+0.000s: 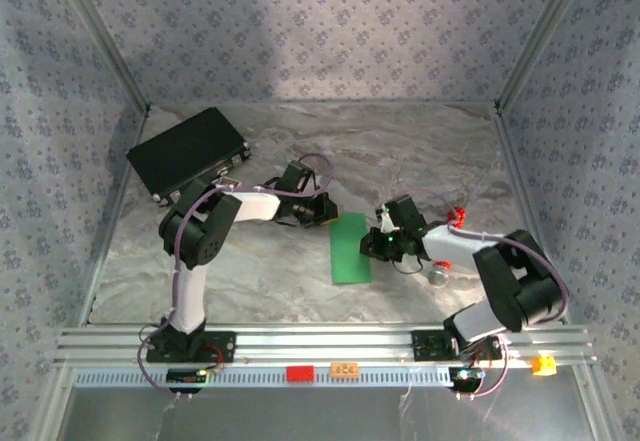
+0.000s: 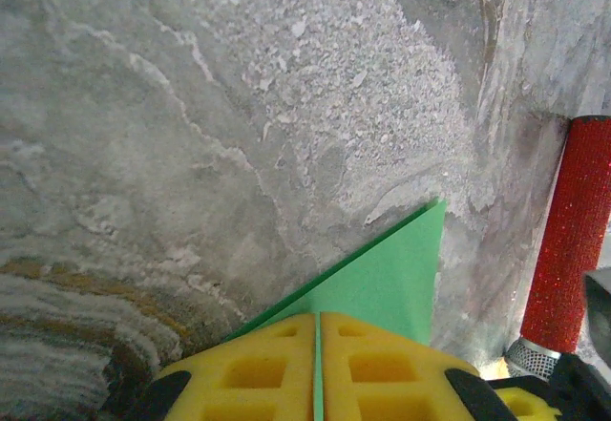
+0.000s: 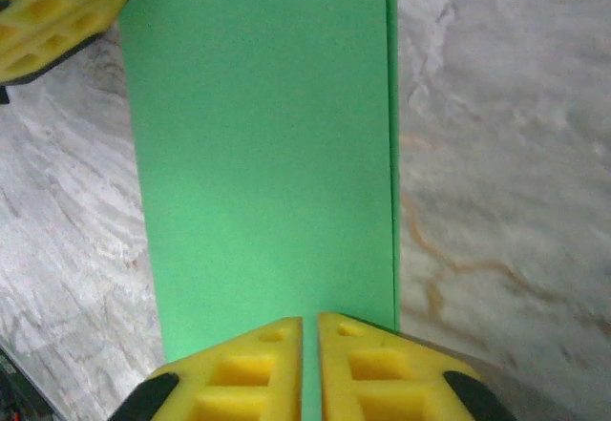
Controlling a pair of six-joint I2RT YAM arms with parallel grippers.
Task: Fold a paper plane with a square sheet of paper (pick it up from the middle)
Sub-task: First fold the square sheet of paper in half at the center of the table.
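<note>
Bright-green square sheet of paper (image 1: 351,249), folded to a narrow strip, lies flat on the grey marbled table (image 1: 250,271). Wrist views reveal left gripper (image 2: 317,368) clamped tight on one edge and right gripper (image 3: 309,368) opening at another, with a glittery red cylinder (image 2: 573,230) beside.

I saw the square sheet of paper (image 1: 350,249), bright green and folded into a narrow rectangle, lying lengthwise, right of the black case (image 1: 188,151) and nearer me.
</note>
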